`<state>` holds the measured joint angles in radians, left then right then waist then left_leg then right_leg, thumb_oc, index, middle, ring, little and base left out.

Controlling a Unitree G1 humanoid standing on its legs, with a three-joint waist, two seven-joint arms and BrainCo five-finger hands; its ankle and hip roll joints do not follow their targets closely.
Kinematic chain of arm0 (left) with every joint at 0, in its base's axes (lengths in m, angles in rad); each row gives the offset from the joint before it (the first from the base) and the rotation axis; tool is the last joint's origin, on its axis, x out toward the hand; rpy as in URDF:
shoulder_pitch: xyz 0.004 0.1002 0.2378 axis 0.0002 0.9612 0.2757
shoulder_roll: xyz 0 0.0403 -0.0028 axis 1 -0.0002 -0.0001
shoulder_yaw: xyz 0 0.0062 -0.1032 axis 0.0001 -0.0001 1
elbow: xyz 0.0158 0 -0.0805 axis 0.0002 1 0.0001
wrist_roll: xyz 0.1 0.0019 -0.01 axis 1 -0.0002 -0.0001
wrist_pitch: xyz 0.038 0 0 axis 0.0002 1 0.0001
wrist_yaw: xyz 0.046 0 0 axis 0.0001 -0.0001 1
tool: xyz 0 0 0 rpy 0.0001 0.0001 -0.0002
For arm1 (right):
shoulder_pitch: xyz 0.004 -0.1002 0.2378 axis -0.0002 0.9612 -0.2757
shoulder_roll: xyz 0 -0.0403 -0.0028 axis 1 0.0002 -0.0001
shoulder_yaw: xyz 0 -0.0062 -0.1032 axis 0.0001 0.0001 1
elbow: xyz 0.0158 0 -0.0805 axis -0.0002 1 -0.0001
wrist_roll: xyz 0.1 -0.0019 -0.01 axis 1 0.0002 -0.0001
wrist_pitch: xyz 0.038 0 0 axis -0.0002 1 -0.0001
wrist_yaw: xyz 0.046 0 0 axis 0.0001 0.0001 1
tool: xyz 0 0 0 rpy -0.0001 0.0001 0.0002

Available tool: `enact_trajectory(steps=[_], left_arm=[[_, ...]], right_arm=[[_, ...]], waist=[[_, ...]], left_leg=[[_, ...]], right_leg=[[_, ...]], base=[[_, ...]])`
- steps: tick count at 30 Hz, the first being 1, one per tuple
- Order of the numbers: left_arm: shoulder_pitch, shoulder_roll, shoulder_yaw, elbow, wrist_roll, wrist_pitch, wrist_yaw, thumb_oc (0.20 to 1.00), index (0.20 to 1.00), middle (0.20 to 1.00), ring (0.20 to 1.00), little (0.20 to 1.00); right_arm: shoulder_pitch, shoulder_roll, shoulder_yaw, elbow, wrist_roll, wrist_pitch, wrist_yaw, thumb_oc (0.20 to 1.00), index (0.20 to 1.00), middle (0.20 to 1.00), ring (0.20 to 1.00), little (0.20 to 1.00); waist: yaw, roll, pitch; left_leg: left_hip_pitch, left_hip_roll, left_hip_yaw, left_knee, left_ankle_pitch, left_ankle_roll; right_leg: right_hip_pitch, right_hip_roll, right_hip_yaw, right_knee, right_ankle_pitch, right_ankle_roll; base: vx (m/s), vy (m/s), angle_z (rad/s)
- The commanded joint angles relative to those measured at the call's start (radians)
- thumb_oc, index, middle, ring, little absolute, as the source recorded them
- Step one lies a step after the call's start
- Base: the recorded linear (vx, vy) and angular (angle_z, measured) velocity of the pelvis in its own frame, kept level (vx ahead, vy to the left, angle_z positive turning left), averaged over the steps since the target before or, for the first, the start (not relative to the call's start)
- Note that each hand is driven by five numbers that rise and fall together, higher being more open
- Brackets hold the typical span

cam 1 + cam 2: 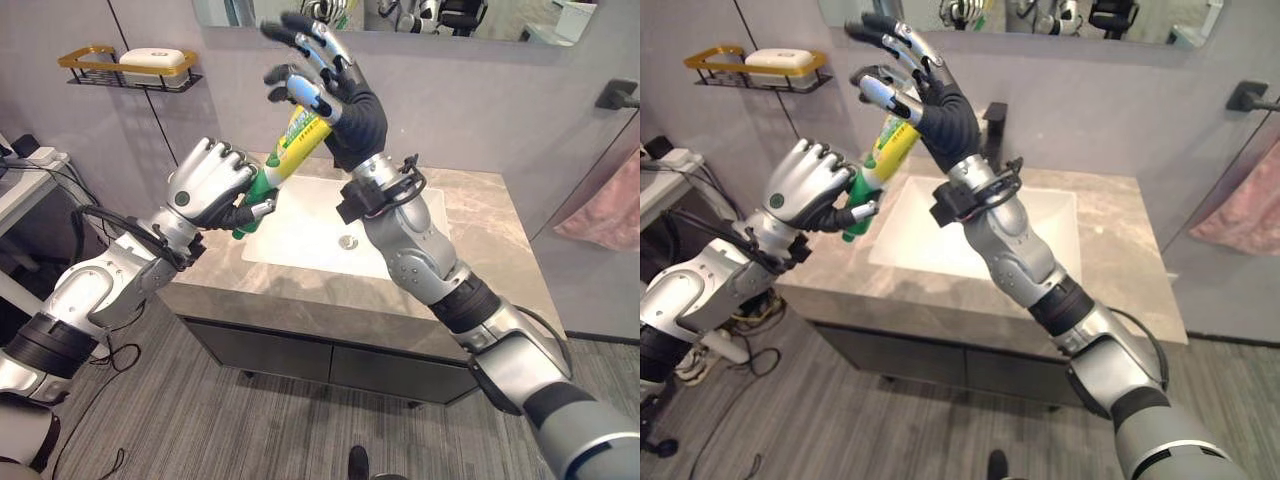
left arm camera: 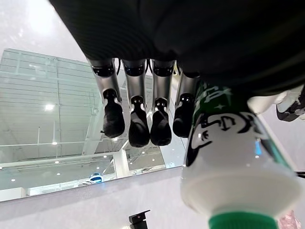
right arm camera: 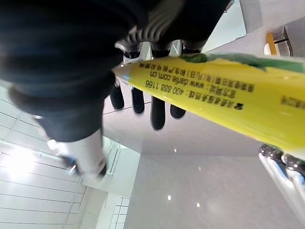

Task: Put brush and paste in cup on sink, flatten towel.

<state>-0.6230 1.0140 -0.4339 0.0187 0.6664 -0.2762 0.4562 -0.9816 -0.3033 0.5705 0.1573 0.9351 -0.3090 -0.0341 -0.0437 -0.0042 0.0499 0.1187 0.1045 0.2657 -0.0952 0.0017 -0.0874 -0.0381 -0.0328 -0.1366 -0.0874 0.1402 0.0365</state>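
Toothpaste tube (image 1: 292, 148): I'm gripping its cap end w/ left hand (image 1: 208, 184); right hand (image 1: 325, 85) spreading open at the tail, left still holding it firmly

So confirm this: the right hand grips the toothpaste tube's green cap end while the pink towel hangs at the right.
Wrong hand: the left hand grips the toothpaste tube at its green cap end, as the left eye view shows. The right hand is open at the tube's top. The pink towel hangs at the right.

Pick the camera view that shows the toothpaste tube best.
The left eye view: the whole toothpaste tube shows there, its green cap end gripped in the left hand, its flat end by the open right hand. The right eye view nearly matches. Each wrist view shows one end close up.
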Motion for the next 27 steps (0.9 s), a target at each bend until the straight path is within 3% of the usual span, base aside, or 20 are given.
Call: enact_trajectory(steps=[1, 14, 27], left_arm=[[-0.034, 0.028, 0.122, -0.041, -0.063, 0.051, 0.065, 0.2, 0.2, 0.2, 0.2, 0.2], [-0.021, 0.007, 0.137, -0.016, -0.043, 0.076, 0.086, 0.2, 0.2, 0.2, 0.2, 0.2], [-0.026, 0.037, 0.133, -0.053, -0.014, 0.088, 0.065, 0.2, 0.2, 0.2, 0.2, 0.2]], right_arm=[[-0.029, 0.028, -0.064, -0.003, -0.02, -0.061, -0.026, 1.0, 1.0, 1.0, 1.0, 1.0], [0.005, 0.033, -0.067, 0.017, -0.032, -0.056, -0.07, 1.0, 1.0, 1.0, 1.0, 1.0], [0.029, 0.014, -0.031, 0.058, -0.04, 0.012, -0.098, 1.0, 1.0, 1.0, 1.0, 1.0]], waist=[[0.011, -0.047, -0.037], [0.009, -0.043, -0.042], [0.008, -0.043, -0.037]], left_leg=[[0.087, -0.02, -0.025, 0.008, -0.041, 0.01], [0.086, -0.019, -0.032, 0.008, -0.039, 0.009], [0.087, -0.018, -0.036, 0.008, -0.039, 0.008]], right_leg=[[0.029, -0.067, 0.07, 0.0, 0.002, 0.048], [0.038, -0.067, 0.06, 0.0, -0.005, 0.044], [0.043, -0.067, 0.055, 0.0, -0.007, 0.045]], base=[[0.01, 0.003, 0.1], [0.0, 0.0, 0.01], [0.0, 0.0, 0.0]])
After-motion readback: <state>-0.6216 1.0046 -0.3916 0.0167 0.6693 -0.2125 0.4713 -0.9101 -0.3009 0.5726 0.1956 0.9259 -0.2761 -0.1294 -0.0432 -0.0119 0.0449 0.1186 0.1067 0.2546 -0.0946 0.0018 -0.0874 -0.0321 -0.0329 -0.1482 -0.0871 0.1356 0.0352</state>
